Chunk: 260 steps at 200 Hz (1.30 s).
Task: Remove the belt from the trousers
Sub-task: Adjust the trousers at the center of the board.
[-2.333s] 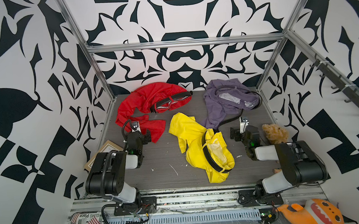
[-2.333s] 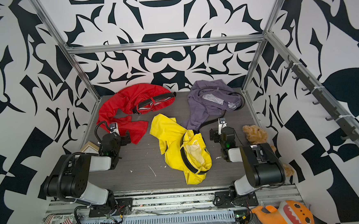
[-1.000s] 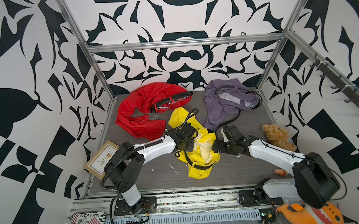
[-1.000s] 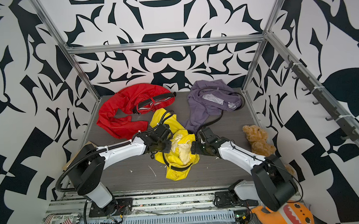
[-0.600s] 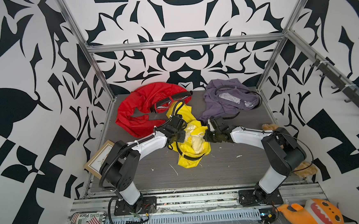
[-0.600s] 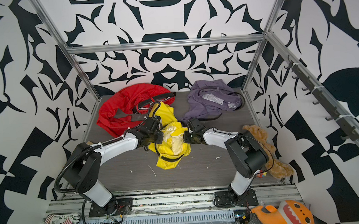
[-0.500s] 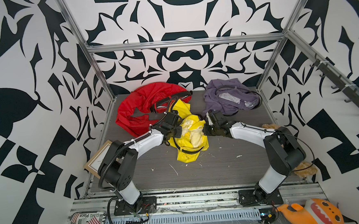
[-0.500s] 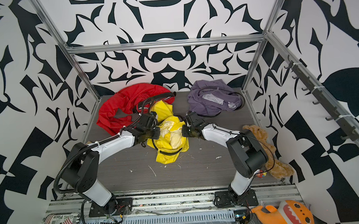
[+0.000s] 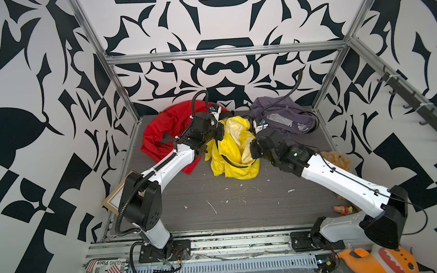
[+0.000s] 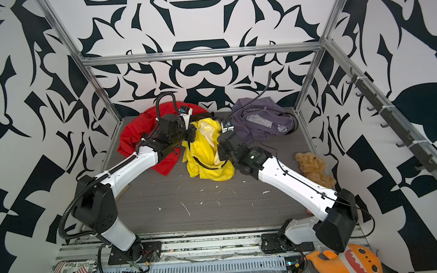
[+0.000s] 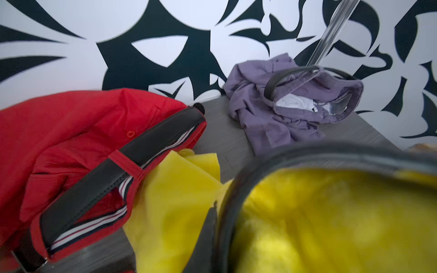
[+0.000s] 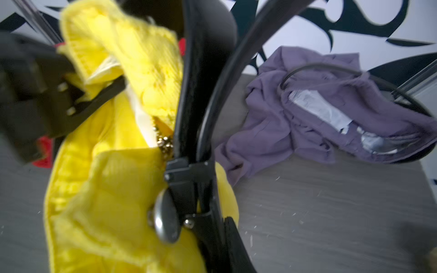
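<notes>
Holding the yellow trousers (image 9: 228,152) by their waist in the middle of the bench (image 9: 242,208), I have one arm on each side of the bundle. My left pincer (image 9: 219,135) is on the side nearer the red trousers (image 9: 160,130), and my right pincer (image 9: 252,150) is on the side nearer the purple trousers (image 9: 281,117). The waist end is raised and open, with the pale lining showing, while the rest of the yellow cloth sags down onto the grey surface. The belt (image 9: 230,163) is threaded in the yellow waistband, and in both top views it shows as a black arc low across the front of the bundle. From my right wrist I see my left pincer (image 12: 78,94) with its fingers pressed together on a fold of yellow waistband. In the same view the black strap runs close past the lens, and its buckle (image 12: 182,179) sits right at my right pincer, whose jaws are drawn together on the strap beside it. From my left wrist the strap is only a blurred dark curve over yellow cloth. A teddy bear (image 10: 314,166) lies near the right edge of the bench, well apart from the trousers. A picture frame (image 9: 113,199) pokes out behind my left arm.
</notes>
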Each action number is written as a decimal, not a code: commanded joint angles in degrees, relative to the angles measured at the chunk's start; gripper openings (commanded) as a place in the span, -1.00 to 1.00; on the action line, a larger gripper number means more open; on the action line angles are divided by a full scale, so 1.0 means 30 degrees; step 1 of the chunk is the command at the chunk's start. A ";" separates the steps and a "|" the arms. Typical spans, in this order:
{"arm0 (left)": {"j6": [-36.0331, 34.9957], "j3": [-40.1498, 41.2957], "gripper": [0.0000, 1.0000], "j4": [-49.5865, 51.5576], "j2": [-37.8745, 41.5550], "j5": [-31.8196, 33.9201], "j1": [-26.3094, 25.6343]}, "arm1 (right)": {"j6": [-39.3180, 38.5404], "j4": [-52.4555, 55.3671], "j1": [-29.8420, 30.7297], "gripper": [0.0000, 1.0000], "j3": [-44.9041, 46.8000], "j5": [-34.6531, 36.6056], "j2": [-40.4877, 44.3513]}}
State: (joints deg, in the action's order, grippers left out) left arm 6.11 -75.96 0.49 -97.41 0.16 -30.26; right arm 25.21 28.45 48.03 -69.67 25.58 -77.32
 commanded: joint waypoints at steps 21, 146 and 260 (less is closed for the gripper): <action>0.1683 0.1596 -0.42 0.3205 -0.1781 -0.0886 0.0155 | 0.5569 0.1373 0.2621 -1.00 0.1371 -0.0889 -0.2967; 0.4750 0.3366 0.91 0.9253 0.5345 0.4258 -0.4283 | 0.5286 0.7711 0.2546 0.66 0.1644 -0.5646 0.2373; 0.6717 0.1509 0.85 1.2997 0.0710 0.4869 -1.1407 | 0.2631 1.0353 -0.3871 0.80 0.2735 -0.4517 0.7112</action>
State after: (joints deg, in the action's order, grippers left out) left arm 23.49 -74.11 34.15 -95.96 14.72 -64.16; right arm 35.90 58.92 37.71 -62.52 12.21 -56.49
